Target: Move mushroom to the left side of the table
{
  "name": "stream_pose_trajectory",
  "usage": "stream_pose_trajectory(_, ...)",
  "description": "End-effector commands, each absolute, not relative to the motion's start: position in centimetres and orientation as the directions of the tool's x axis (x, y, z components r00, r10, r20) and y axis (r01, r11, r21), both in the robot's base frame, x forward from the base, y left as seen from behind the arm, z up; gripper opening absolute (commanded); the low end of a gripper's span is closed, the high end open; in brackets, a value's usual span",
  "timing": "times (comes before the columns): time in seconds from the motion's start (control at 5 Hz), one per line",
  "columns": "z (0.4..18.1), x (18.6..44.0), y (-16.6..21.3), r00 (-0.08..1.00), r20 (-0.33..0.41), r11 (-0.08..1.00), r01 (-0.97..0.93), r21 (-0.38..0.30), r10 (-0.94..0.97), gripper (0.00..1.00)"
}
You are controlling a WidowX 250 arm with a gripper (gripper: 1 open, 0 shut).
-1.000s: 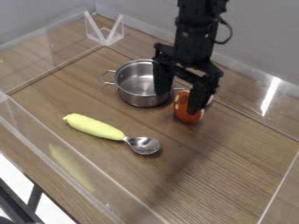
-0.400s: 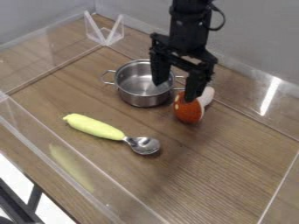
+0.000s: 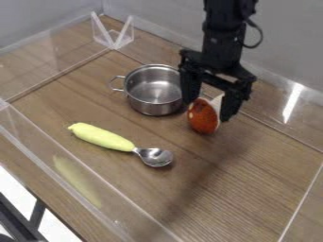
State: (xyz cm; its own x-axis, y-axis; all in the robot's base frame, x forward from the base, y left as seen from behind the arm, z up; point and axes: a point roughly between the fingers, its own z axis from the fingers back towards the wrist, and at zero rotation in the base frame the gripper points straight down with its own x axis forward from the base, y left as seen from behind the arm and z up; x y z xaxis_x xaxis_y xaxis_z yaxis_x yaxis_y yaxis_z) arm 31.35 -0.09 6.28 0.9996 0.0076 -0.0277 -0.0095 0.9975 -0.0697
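The black claw (image 3: 214, 100) hangs pointing straight down over the brown wood-grain table (image 3: 240, 180), its two fingers spread wide apart and gripping nothing. The mushroom (image 3: 205, 115) lies on its side just beneath it, orange-brown cap toward the near side. The pale stem end points back to the right and is largely hidden behind the right-hand finger. From this angle the fingers seem to stand one on each side of the mushroom, though I can't quite tell whether either finger actually touches it, since the dark metal overlaps the toy.

Left of the claw, close by but apart from the mushroom, stands a small steel pot (image 3: 153, 89) with little side handles, sitting upright. Further forward and to the left of the claw lies a metal spoon with a yellow handle (image 3: 119, 144), flat on the wood, bowl end toward the right, well apart from the mushroom.

Low clear acrylic walls (image 3: 76, 184) run round the tabletop. Far behind and to the left of the claw, a small clear stand (image 3: 115, 36) sits by the back wall.
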Motion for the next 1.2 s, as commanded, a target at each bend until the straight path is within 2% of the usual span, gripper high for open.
stream_pose_trajectory(0.0, 6.6, 31.9, 0.4, 1.0, 0.015, 0.996, -0.022, -0.083, 0.024, 1.0)
stream_pose_trajectory(0.6, 7.3, 33.9, 0.9, 0.978, 0.032, 0.974, -0.202, -0.099, 0.206, 1.0)
stream_pose_trajectory(1.0, 5.1, 34.8, 3.2, 0.941, 0.029, 0.938, -0.332, -0.102, 0.337, 1.0)
